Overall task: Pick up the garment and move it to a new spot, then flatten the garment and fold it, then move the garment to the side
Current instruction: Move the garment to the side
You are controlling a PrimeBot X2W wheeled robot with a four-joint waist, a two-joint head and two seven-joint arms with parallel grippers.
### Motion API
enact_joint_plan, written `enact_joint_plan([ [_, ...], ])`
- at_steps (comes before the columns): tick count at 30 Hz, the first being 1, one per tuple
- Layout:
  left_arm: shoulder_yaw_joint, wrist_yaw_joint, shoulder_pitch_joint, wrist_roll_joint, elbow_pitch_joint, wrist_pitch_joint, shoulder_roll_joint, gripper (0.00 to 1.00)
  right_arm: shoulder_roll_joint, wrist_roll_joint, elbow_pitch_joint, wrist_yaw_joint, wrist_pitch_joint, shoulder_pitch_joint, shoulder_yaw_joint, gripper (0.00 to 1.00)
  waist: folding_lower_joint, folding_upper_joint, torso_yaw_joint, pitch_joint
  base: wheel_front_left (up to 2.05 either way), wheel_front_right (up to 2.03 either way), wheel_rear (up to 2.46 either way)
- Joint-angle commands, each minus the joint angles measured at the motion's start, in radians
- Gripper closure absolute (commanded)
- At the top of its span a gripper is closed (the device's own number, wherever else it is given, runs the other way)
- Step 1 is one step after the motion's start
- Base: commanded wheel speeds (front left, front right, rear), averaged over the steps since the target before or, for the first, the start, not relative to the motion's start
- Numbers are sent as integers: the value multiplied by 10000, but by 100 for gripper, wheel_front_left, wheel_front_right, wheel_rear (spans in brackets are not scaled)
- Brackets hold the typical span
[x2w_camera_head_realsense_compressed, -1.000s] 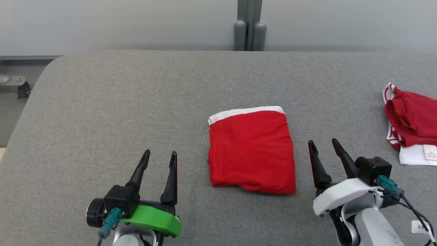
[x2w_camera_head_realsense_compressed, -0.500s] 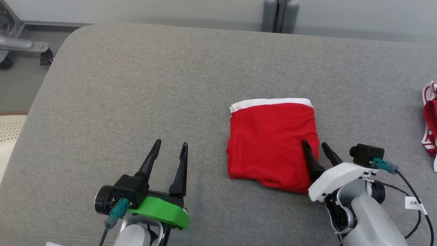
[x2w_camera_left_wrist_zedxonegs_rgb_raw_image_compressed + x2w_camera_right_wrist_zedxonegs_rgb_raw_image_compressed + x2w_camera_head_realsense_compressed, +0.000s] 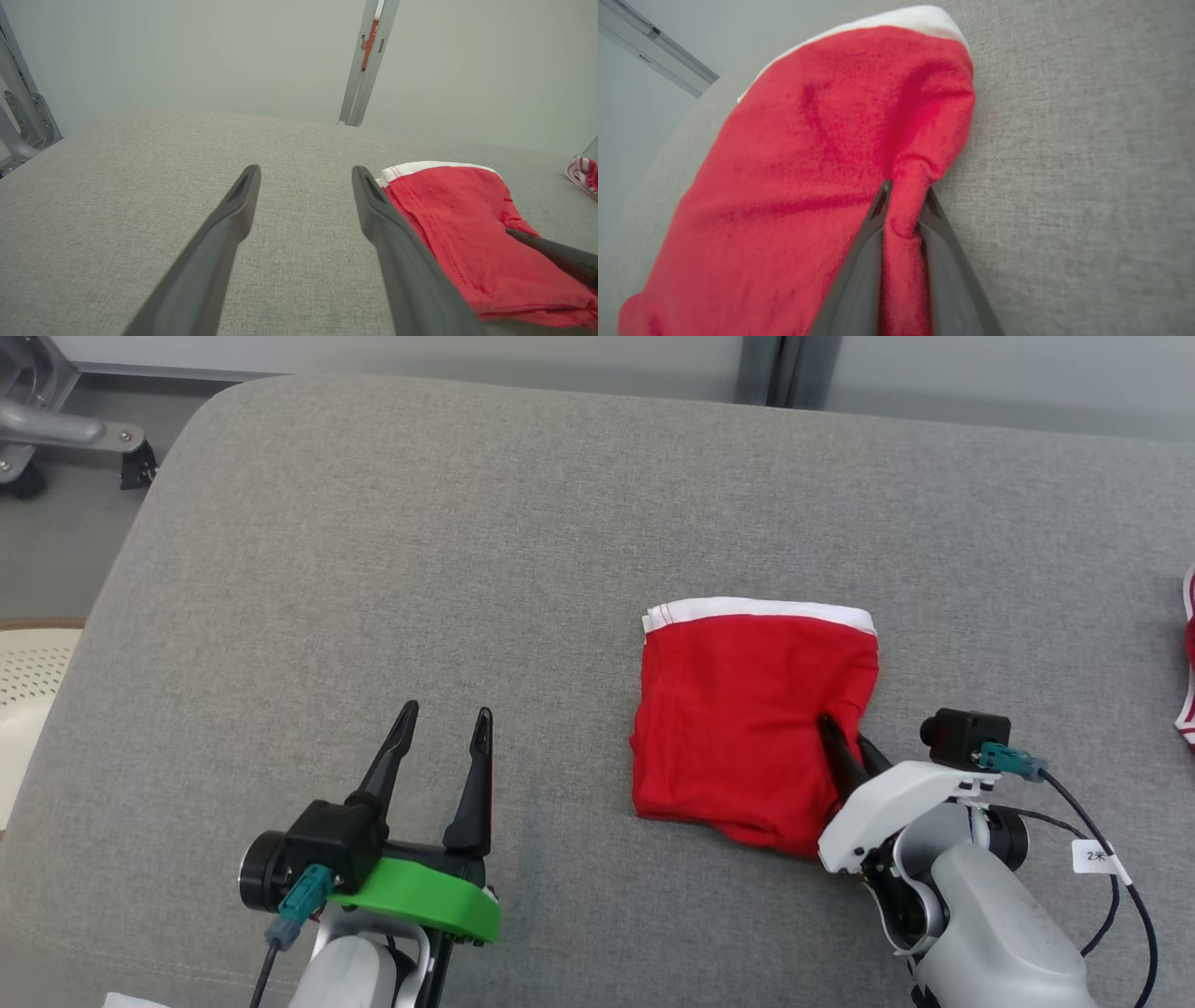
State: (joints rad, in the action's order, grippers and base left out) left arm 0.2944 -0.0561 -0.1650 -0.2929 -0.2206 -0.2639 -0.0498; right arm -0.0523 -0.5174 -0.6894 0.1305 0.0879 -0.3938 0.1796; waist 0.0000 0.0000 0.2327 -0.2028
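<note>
Bright, even, diffuse light from above. Shadows are soft: a thin dark line under the near edge of the folded red garment [image 3: 738, 709] on the grey table [image 3: 420, 523]. Head view sharp. Left wrist view: left gripper [image 3: 306, 171] fingers [image 3: 219, 242] soft near the lens, table's far edge bowed by the wide angle. Right wrist view: right gripper [image 3: 906, 187] fingers [image 3: 859, 280] blurred, red cloth grainy, saturated.

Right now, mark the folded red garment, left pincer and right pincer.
folded red garment [image 3: 738, 709], head view, middle of red panel.
left pincer [image 3: 446, 710], head view, midway between open fingertips.
right pincer [image 3: 843, 730], head view, between fingertips pinching the garment's edge.
</note>
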Motion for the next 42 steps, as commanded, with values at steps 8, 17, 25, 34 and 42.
enact_joint_plan([
  [8, -25, -158, -195, 313, 117, 1, -21, 0, -485, 2003, -3, 1, 636, -337, 537, 100, 0, 0, -878, 238, 0, 0, 0],
  [17, 400, -303, -426, 689, 354, 1, -23, 0, -1974, 3370, 1009, -2, 327, -1132, 1593, 100, 0, 0, -2221, -24, 0, 0, 0],
  [25, 930, -590, -1213, 1348, 410, 1, -45, 0, -3712, 3431, 1821, -3, -97, -2499, 2366, 100, 0, 0, -3381, -1058, 0, 0, 0],
  [34, 1481, -730, -2252, 1670, 557, 1, -244, 0, -5255, 3318, 1271, -3, 5, -3913, 2310, 100, 0, 0, -4058, -2439, 0, 0, 0],
  [42, 1420, -741, -2655, 1498, 754, 1, -379, 0, -6008, 3335, -70, -5, 219, -4582, 1806, 100, 0, 0, -3838, -3182, 0, 0, 0],
])
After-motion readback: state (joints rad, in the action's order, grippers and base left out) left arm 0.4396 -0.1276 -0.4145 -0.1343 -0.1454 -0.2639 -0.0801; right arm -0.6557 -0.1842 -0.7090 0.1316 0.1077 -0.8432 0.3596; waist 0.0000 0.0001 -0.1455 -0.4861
